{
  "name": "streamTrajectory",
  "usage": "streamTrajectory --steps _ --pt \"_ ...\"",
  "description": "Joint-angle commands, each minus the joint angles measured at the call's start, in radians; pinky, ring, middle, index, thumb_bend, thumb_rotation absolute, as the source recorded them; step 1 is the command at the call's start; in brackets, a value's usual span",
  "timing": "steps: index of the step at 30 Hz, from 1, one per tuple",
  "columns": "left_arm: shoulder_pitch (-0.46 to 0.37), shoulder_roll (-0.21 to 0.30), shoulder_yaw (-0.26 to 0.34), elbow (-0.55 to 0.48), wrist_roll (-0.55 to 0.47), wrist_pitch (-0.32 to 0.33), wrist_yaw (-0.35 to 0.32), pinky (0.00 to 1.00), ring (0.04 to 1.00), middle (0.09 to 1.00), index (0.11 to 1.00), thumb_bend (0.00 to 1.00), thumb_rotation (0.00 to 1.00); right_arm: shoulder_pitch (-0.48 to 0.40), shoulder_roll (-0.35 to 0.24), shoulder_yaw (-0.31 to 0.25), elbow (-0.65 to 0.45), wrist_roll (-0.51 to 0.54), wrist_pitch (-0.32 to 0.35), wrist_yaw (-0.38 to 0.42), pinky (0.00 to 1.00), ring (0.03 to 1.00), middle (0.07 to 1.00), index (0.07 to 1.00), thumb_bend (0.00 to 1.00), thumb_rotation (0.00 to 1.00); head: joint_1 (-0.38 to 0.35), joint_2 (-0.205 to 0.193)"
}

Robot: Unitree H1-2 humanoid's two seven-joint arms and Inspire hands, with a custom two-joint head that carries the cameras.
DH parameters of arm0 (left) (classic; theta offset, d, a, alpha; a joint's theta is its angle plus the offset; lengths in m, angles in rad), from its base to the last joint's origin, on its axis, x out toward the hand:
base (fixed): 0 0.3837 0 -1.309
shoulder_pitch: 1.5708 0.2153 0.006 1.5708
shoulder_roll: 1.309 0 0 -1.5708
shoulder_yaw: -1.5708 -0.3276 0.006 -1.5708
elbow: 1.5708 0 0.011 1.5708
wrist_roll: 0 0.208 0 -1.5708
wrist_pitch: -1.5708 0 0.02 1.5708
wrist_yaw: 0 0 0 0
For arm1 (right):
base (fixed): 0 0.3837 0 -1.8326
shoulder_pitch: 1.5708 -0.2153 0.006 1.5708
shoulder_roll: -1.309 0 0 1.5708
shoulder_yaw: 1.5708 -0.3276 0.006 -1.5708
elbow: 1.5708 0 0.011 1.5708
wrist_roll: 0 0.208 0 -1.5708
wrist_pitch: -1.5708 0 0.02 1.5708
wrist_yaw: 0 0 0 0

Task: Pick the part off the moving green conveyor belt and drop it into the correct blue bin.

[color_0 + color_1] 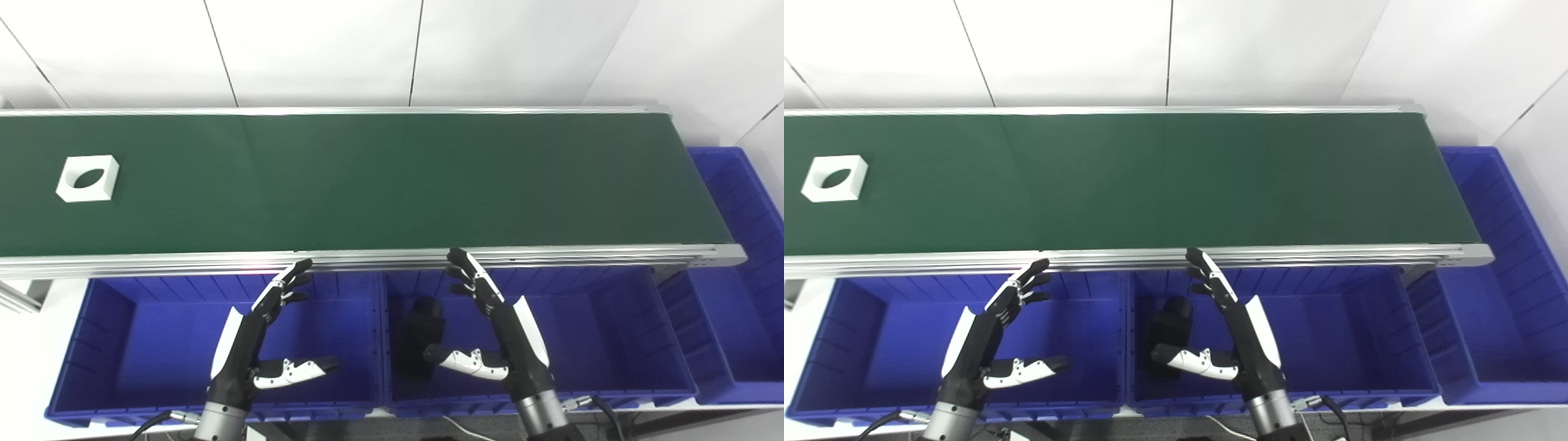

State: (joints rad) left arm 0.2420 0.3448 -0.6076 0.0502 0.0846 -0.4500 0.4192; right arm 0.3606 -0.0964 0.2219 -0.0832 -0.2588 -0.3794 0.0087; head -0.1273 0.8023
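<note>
Take the green conveyor belt [367, 184] as your reference: it runs from the left edge of the view and ends short of the right edge, framed by silver rails. Your part, a white square block with a round hole [87, 177], lies flat on the belt near its left end, roughly midway between the far rail and the near rail, and well apart from both hands. On the near side of the belt you have a row of blue bins set just below the near rail: the left bin [98, 343], the middle bin [612, 331], and a third blue bin [735, 275] that wraps around the belt's right end. A black part [419, 343] already lies in the middle bin, close to its left wall. Your left hand [257, 337] hangs over the left bin with fingers spread toward the near rail and thumb held out sideways, holding nothing. Your right hand [496, 331] hangs over the middle bin in the same way, fingers apart and empty, its thumb pointing toward the black part, though you cannot tell whether it touches it.
</note>
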Motion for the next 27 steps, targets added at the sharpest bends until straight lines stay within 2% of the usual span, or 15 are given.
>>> streamTrajectory --steps 1,8,14,18,22,27 --pt "0.005 -0.017 0.026 -0.031 0.002 -0.020 -0.031 0.75 0.854 0.905 0.873 0.85 0.41 -0.004 0.008 0.001 -0.025 0.008 0.001 0.006 0.80 0.881 0.939 0.946 0.86 0.52 0.002 0.001" --pt "0.031 -0.058 0.108 -0.045 -0.025 -0.020 -0.136 0.75 0.860 0.913 0.873 0.86 0.42 -0.003 0.006 -0.002 -0.012 0.015 -0.010 0.007 0.80 0.876 0.932 0.951 0.85 0.52 0.028 -0.005" --pt "0.050 -0.077 0.185 -0.103 -0.045 -0.020 -0.214 0.76 0.866 0.917 0.883 0.84 0.42 -0.006 -0.003 -0.009 0.001 0.031 -0.026 0.008 0.79 0.861 0.909 0.940 0.85 0.50 0.104 -0.022" --pt "0.046 -0.066 0.245 -0.156 -0.069 -0.019 -0.291 0.77 0.871 0.918 0.884 0.85 0.40 -0.011 -0.016 -0.012 0.012 0.037 -0.038 0.012 0.79 0.858 0.901 0.944 0.84 0.51 0.150 -0.031" --pt "0.021 -0.039 0.331 -0.219 -0.045 -0.016 -0.344 0.78 0.846 0.896 0.884 0.85 0.41 -0.016 -0.027 -0.014 0.023 0.067 -0.050 0.023 0.81 0.867 0.902 0.949 0.83 0.50 0.191 -0.044" --pt "-0.021 0.012 0.411 -0.293 -0.055 0.048 -0.433 0.81 0.859 0.901 0.894 0.84 0.40 -0.021 -0.037 -0.017 0.034 0.084 -0.064 0.031 0.80 0.862 0.901 0.948 0.82 0.49 0.226 -0.058"
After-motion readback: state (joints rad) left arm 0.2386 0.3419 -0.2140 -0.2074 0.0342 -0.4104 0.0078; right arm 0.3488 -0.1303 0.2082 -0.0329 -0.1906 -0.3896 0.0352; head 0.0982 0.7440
